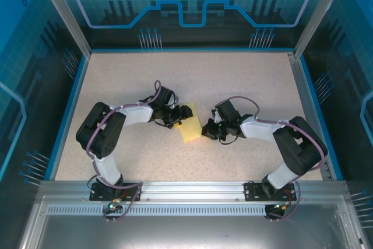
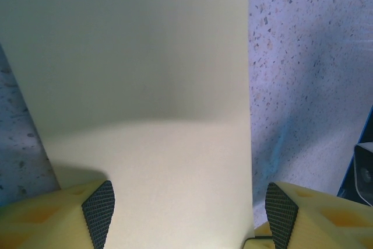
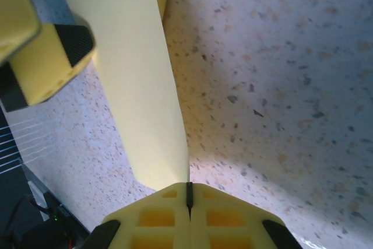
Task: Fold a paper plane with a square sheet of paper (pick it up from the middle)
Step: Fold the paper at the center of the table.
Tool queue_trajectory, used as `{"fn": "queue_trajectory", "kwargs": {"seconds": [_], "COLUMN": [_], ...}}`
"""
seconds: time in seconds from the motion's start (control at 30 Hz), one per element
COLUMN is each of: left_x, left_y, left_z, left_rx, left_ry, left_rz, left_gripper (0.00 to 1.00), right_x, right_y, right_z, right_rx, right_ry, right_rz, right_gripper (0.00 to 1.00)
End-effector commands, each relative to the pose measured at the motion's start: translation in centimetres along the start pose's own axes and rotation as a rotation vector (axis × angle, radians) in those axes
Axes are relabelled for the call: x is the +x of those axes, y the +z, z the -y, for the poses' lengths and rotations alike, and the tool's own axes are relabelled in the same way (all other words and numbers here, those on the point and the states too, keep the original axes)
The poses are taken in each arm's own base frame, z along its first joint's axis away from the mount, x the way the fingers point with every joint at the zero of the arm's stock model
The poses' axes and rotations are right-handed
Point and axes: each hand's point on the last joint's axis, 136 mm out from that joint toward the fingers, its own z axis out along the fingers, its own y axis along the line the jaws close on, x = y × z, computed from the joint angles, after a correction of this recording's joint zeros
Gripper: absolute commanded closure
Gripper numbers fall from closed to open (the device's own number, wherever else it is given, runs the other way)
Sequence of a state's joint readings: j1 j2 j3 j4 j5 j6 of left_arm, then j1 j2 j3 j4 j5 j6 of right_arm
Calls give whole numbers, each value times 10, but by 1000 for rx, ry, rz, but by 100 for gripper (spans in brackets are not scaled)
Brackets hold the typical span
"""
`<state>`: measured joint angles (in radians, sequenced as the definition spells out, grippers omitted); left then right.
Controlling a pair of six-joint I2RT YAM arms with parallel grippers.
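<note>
The pale-yellow square sheet of paper [image 1: 191, 123] lies mid-table between both grippers and looks longer than wide from above. My left gripper [image 1: 173, 122] is at its left side. In the left wrist view the sheet [image 2: 145, 86] runs between the open left gripper [image 2: 189, 205], whose black pads [image 2: 98, 211] stand on either side without touching it. My right gripper [image 1: 205, 132] is at the sheet's right side. In the right wrist view the right gripper [image 3: 187, 189] is shut on the near edge of the sheet [image 3: 137, 80], which rises from the table there. The paper plane is not yet made.
The speckled beige table [image 1: 192, 74] has blue rails and clear panels around it. A metal rail [image 1: 192, 189] with the arm bases runs along the near edge. One yellow left-gripper finger [image 3: 49, 56] is beside the sheet in the right wrist view.
</note>
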<state>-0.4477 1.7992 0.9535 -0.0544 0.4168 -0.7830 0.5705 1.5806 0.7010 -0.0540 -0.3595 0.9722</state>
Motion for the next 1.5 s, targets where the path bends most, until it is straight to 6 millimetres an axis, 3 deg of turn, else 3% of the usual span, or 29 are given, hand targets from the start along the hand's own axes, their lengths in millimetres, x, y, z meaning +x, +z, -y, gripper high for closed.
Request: {"fn": "queue_trajectory", "kwargs": {"seconds": [0.0,0.23,0.5,0.87,1.13,1.33,1.47], "left_x": [-15,-19,-15,-11,-14,-26,-37], "left_y": [-20,-7,-5,5,-1,-23,-31], "left_z": [28,11,-5,-17,-7,23,23], "left_rx": [66,28,-34,-60,-36,31,30], "left_ry": [57,24,19,5,11,41,30], "left_rz": [45,34,27,-2,9,59,97], "left_gripper": [26,28,31,31,30,27,26], "right_x": [5,5,-3,-15,-25,-23,-22], "right_y": [-9,-13,-12,6,20,29,32], "right_z": [6,2,-21,-55,-79,-64,-55], "right_rx": [51,46,-4,-88,-147,-86,-50], "right_ry": [-2,-12,-66,-134,-165,-129,-112], "right_rz": [-12,-13,-1,-18,-16,-33,-37], "right_gripper": [100,100,100,100,100,100,100]}}
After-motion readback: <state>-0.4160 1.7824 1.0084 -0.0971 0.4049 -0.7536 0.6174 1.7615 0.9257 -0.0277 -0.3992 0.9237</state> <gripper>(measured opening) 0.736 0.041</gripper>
